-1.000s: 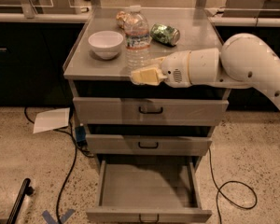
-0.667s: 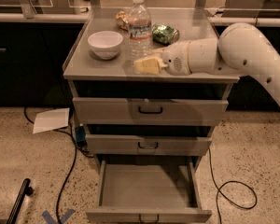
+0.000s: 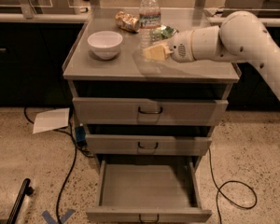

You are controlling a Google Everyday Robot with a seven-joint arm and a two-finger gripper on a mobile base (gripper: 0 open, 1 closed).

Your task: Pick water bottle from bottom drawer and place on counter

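Note:
The water bottle (image 3: 150,13) is clear with a white cap and stands upright over the middle of the counter (image 3: 107,69). My gripper (image 3: 150,52) reaches in from the right on the white arm and is shut on the bottle's lower part, with its pale yellow fingers (image 3: 157,52) around the base. I cannot tell whether the base touches the counter. The bottom drawer (image 3: 149,190) is pulled out below and holds nothing.
A white bowl (image 3: 105,43) sits on the counter's left. A tan snack bag (image 3: 127,21) and a green packet (image 3: 164,31) lie behind the bottle. The two upper drawers (image 3: 149,111) are closed. Paper (image 3: 51,120) and cables (image 3: 67,171) lie on the floor.
My gripper has carried the bottle farther back and to the right over the counter. The bowl, the packets and the drawers have not moved.

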